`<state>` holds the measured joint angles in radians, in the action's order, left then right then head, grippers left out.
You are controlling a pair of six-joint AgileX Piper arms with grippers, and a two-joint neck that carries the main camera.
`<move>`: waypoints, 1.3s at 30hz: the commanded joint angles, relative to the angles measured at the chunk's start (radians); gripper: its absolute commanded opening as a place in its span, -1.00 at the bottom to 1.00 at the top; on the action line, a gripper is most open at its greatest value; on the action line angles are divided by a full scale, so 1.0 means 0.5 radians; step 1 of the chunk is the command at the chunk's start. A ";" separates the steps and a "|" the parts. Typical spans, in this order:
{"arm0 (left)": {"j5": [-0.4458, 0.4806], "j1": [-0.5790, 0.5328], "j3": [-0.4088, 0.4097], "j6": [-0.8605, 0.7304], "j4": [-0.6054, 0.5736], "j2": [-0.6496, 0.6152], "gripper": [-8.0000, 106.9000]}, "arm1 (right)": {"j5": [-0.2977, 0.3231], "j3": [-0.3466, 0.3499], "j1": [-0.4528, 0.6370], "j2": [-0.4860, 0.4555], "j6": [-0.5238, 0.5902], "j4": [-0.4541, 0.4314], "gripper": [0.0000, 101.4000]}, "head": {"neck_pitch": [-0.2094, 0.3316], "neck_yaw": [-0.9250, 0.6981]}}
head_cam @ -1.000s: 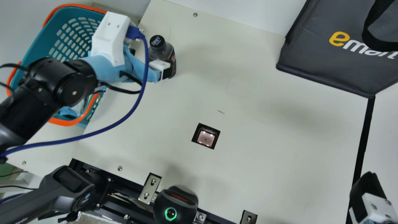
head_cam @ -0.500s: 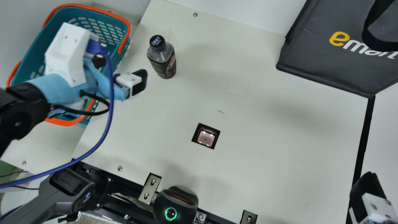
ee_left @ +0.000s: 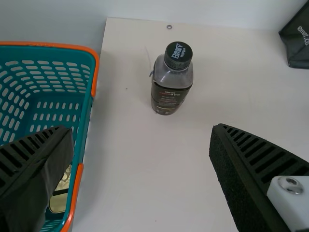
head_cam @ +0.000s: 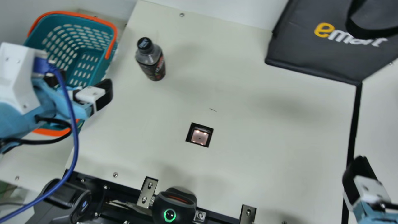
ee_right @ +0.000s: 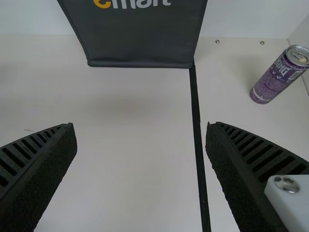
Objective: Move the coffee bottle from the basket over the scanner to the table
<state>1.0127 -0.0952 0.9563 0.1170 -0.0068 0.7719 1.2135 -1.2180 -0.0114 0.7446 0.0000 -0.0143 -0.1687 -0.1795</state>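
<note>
Cream worktop (head_cam: 264, 149) meets a pale wall at its far side, and the coffee bottle (head_cam: 151, 60) stands upright on it, outside the basket (head_cam: 102, 67) and rather near to it. So the carrying looks finished to me. The left end effector (ee_left: 141, 131), beside the basket's side of the worktop, is spread apart and grips nothing; the right end effector (ee_right: 140, 128) is also apart and empty.

As for handling, the bottle should be smooth, a bit slippery and firm enough, with moderate weight if it is full – this I cannot tell. The best hold is around the labelled body, below the shoulder, not at the cap (ee_left: 178, 52).

Around it, the scanner (head_cam: 199, 134) is set in the worktop, a dark bag (head_cam: 311, 53) and a purple can (ee_right: 277, 79) are well apart from the bottle. A blue cable (head_cam: 76, 140) hangs by the left arm – it could catch the basket's rim. Some packet (ee_left: 59, 200), perhaps, lies inside the basket, but it is partly hidden.
</note>
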 commanded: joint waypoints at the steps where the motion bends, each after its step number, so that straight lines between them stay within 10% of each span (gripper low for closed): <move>1: 0.000 0.000 0.000 0.000 0.000 0.000 0.71 | 0.000 0.000 0.000 0.000 0.000 0.000 0.87 | 0.061 0.182; 18: -0.156 -0.086 -0.029 0.076 0.130 0.209 0.71 | 0.000 0.000 0.000 0.000 0.000 0.000 0.87 | 0.061 0.414; 39: -0.307 -0.308 0.348 0.300 0.276 0.979 0.71 | -0.002 0.000 0.000 0.000 0.000 0.000 0.87 | 0.061 0.414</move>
<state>0.8631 -0.2528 1.1248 0.2790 0.1474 1.2481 1.2127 -1.2180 -0.0114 0.7446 0.0000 -0.0143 -0.1687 0.0276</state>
